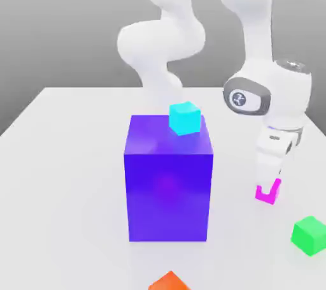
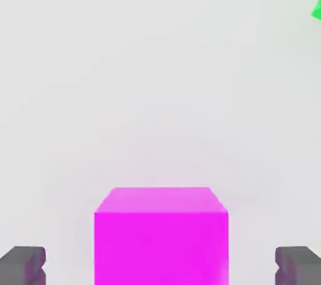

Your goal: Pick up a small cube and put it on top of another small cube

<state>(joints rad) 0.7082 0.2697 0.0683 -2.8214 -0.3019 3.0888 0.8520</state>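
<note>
The small magenta-pink cube (image 1: pixel 272 195) rests on the white table at the exterior view's right. My gripper (image 1: pixel 267 187) is lowered straight over it, one finger on each side. In the hand view the magenta cube (image 2: pixel 161 237) sits between the two grey fingertips (image 2: pixel 22 265), with a clear gap on both sides, so the gripper (image 2: pixel 160 266) is open and not touching it. A small cyan cube (image 1: pixel 185 118) sits on the back right corner of the big purple block (image 1: pixel 169 180). A small green cube (image 1: pixel 310 234) lies on the table nearer the camera than the magenta one.
The tall purple block stands mid-table, to the exterior view's left of my gripper. An orange object (image 1: pixel 170 282) pokes in at the bottom edge. A corner of the green cube (image 2: pixel 316 9) shows in the hand view. The table (image 1: pixel 57 174) is white.
</note>
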